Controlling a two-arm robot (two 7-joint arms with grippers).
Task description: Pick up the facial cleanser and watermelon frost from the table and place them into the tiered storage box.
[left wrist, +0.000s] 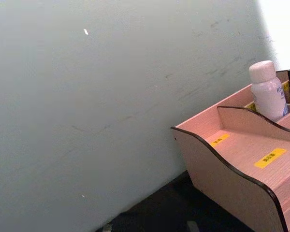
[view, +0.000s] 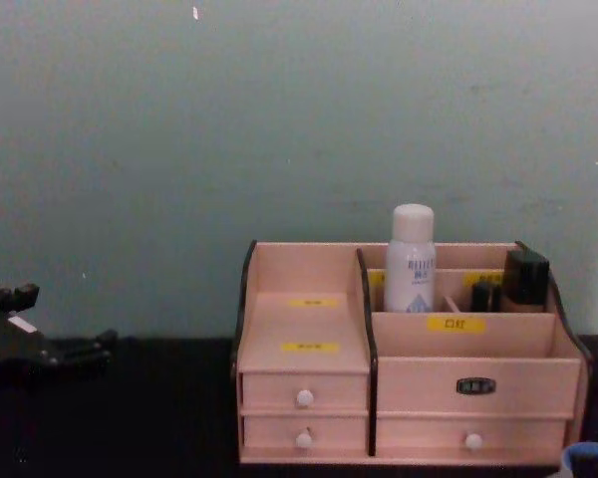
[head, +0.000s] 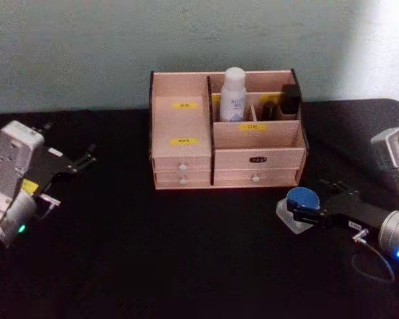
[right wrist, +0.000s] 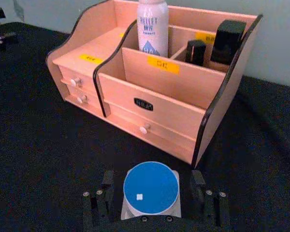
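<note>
The watermelon frost (head: 302, 198) sits on the table (head: 153, 259) just before the tiered storage box (head: 186, 113), flanked by the right end effector (right wrist: 151, 180), spread wide. The facial cleanser (head: 233, 93) stands in a rear compartment near dark bottles (head: 290, 100). The left end effector (head: 85, 158) hangs far left, fully open.

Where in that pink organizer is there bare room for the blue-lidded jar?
Free in the tiered storage box: the wide front compartment, ahead of the facial cleanser, and the stepped left trays. Crowded: the back-right cells, with cleanser and dark cosmetics. The right claw brackets the watermelon frost; the left claw idles far left.
</note>
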